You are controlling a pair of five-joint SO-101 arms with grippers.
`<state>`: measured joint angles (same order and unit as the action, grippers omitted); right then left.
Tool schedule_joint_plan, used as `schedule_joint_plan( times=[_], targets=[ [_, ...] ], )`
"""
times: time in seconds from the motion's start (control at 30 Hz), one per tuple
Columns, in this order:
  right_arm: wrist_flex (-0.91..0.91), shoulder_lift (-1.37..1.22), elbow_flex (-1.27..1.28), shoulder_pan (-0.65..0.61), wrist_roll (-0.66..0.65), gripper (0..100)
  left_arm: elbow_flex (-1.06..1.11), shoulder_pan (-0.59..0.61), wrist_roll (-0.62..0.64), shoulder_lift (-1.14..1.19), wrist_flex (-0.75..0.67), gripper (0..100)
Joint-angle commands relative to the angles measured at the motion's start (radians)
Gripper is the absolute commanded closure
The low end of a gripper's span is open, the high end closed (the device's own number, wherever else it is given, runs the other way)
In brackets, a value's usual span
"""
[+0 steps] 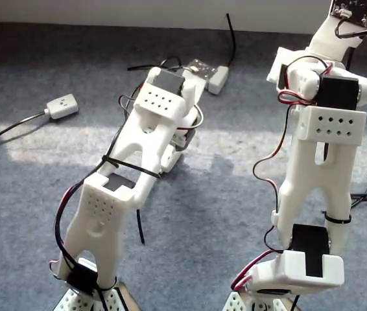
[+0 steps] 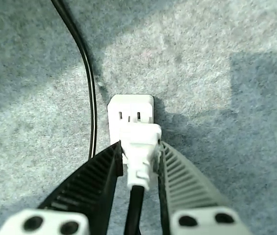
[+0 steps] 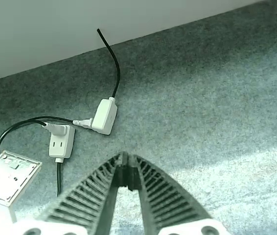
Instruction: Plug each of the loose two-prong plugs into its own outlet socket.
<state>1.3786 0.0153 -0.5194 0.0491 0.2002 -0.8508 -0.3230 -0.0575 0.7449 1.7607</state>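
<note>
Left gripper [image 2: 138, 149]: jaws clamped on white two-prong plug [image 2: 139, 142], which touches outlet socket [image 2: 130, 110].
Right gripper [image 3: 127, 161]: jaws together, holding nothing.
High view: cabled socket [image 1: 61, 105], well apart from outlet socket.

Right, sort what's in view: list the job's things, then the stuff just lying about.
Job: white two-prong plastic plug, in the left gripper; white plastic outlet socket against it; white socket block lying apart.
Lying about: grey carpet.
</note>
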Motion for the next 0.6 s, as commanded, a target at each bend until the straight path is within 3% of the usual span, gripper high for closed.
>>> schedule_joint_plan(
  times=[0.0, 0.57],
  targets=[
    [-0.022, 0.048, -0.008, -0.008, -0.005, 99.2, -0.002, 0.002, -0.015, -0.036, 0.008, 99],
    [-0.022, 0.048, -0.008, -0.008, -0.005, 99.2, 0.002, 0.027, -0.012, -0.031, 0.006, 99]
  ],
)
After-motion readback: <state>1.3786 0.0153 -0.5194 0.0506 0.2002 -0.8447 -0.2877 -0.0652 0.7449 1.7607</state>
